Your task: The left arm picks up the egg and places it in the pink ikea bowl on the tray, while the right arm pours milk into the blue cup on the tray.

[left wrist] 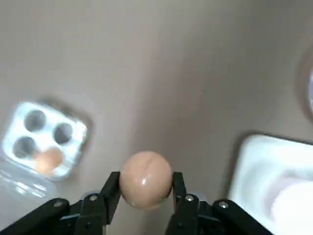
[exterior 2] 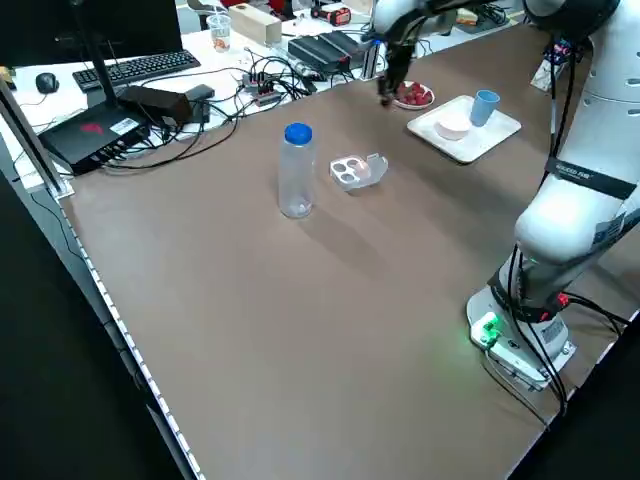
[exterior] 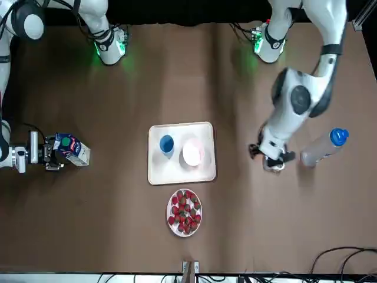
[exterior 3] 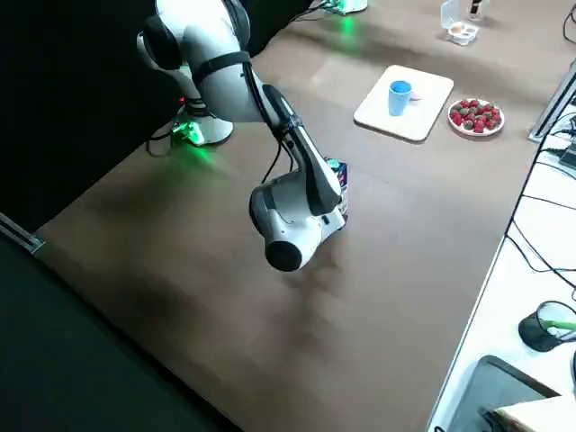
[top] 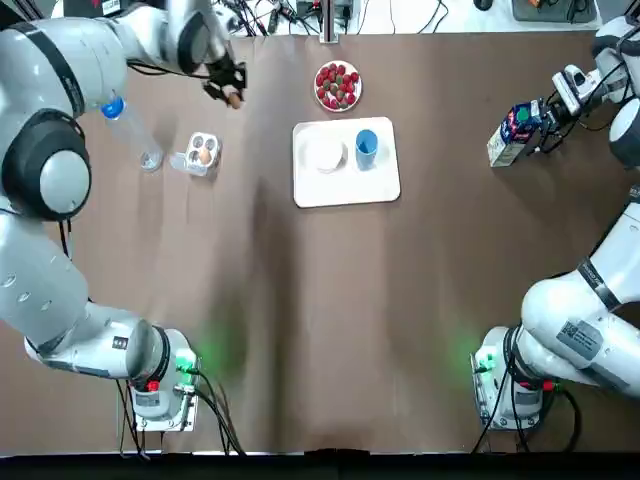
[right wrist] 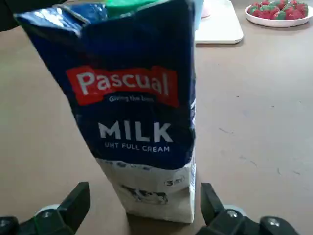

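The egg [left wrist: 145, 179] sits clamped in the left gripper [top: 228, 90], raised over the tabletop [top: 300, 320] left of the tray [top: 380, 185], which carries the bowl [top: 326, 155] and cup [top: 366, 145]. Well right of the tray, the right gripper [right wrist: 142, 205] gapes wide around the upright milk carton [right wrist: 142, 112].

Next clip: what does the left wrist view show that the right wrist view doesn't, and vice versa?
Only the left wrist view: the left gripper shut on a beige egg, plus a clear plastic egg carton holding another egg. Only the right wrist view: a blue Pascual milk carton standing between the open fingers of the right gripper, plus red strawberries on a white plate. Both: the white tray and brown table.
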Action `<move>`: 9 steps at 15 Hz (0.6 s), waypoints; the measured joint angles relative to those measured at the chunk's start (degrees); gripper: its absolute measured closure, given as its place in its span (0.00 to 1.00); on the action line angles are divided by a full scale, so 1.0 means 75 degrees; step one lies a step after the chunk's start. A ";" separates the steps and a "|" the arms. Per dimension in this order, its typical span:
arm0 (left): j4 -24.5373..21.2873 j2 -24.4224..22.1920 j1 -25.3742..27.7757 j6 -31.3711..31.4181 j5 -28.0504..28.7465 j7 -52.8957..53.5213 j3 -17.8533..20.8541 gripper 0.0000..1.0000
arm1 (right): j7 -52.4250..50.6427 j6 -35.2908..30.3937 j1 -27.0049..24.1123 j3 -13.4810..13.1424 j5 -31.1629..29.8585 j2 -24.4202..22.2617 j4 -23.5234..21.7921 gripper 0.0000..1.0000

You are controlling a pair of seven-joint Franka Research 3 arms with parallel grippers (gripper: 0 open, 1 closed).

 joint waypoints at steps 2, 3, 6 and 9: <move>0.0046 0.0011 -0.0265 -0.0005 0.0001 -0.1044 -0.0507 0.52 | 0.0000 -0.0003 0.0001 0.0018 0.0020 0.0035 0.0000 0.01; 0.0101 0.0025 -0.0520 -0.0005 0.0001 -0.1506 -0.0600 0.52 | -0.0001 -0.0005 0.0001 0.0026 0.0024 0.0044 0.0000 0.01; 0.0282 0.0167 -0.1346 -0.0010 0.0001 -0.2474 -0.0616 0.52 | -0.0001 -0.0048 0.0001 0.0047 0.0025 0.0057 -0.0027 0.01; 0.0757 0.0768 -0.1995 -0.0005 0.0001 -0.3165 -0.0601 0.52 | 0.0000 -0.0127 0.0021 0.0067 0.0026 0.0069 -0.0119 0.08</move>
